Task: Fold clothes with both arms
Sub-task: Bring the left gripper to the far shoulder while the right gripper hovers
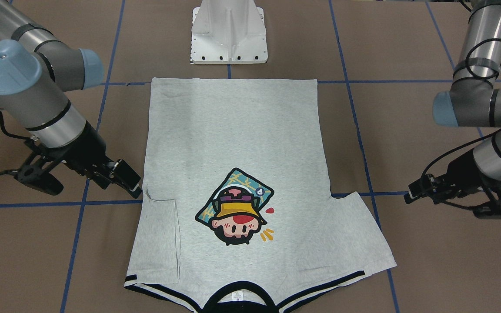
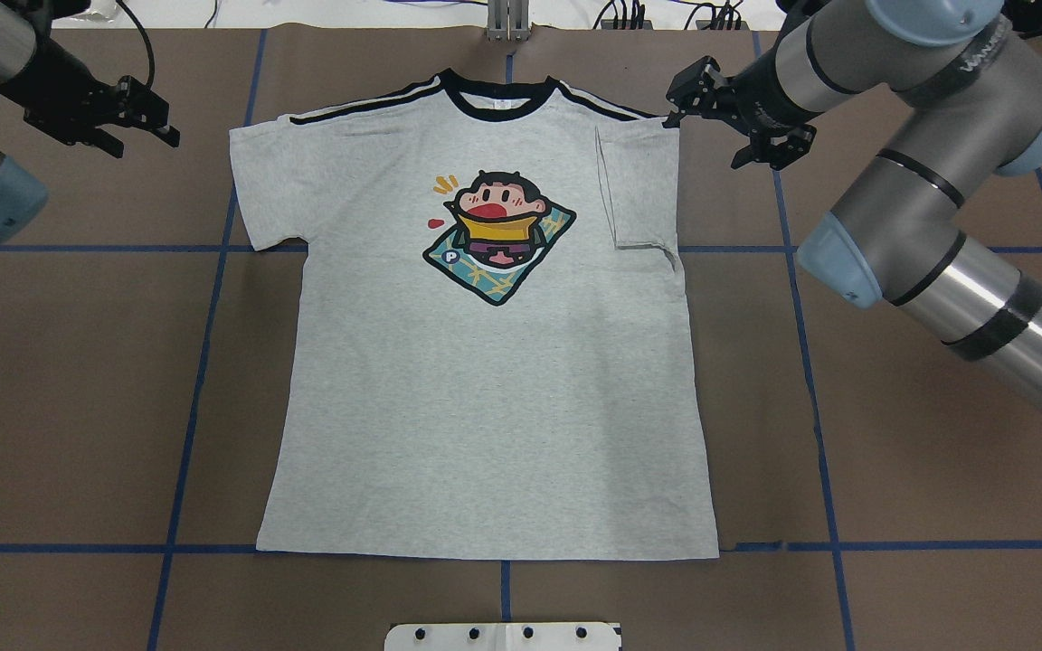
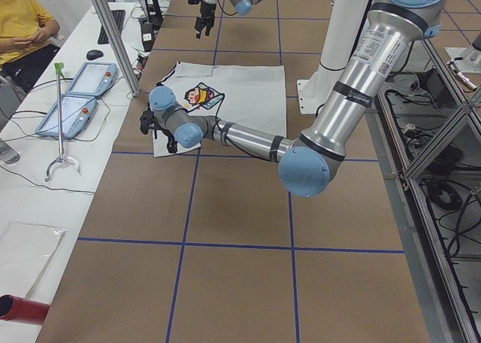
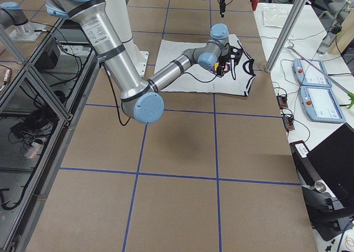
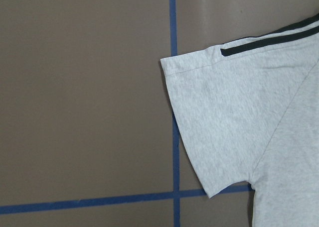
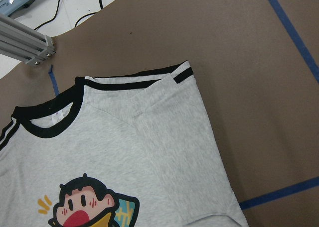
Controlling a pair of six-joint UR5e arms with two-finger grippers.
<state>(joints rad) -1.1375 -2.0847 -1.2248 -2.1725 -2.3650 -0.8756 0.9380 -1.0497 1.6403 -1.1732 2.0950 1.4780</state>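
A grey T-shirt [image 2: 485, 407] lies flat and face up in the middle of the brown bench [image 2: 78, 407], with its black neckband [image 2: 496, 95] at the far edge from the robot and its hem nearest the white base [image 1: 228, 34]. The cartoon print [image 2: 496, 237] sits on the chest. The sleeve on the robot's right [image 2: 639, 190] is folded inward and lies on the body of the shirt. The other sleeve [image 2: 263, 190] is spread out flat on the bench, across a blue tape line [image 2: 204, 362]. The right gripper [image 2: 677, 101] is just beside the shoulder corner of the folded sleeve; it does not touch the cloth, and its jaws are apart. The left gripper [image 2: 155, 122] is apart from the spread sleeve, off its outer side, holding nothing; its jaws are apart too.
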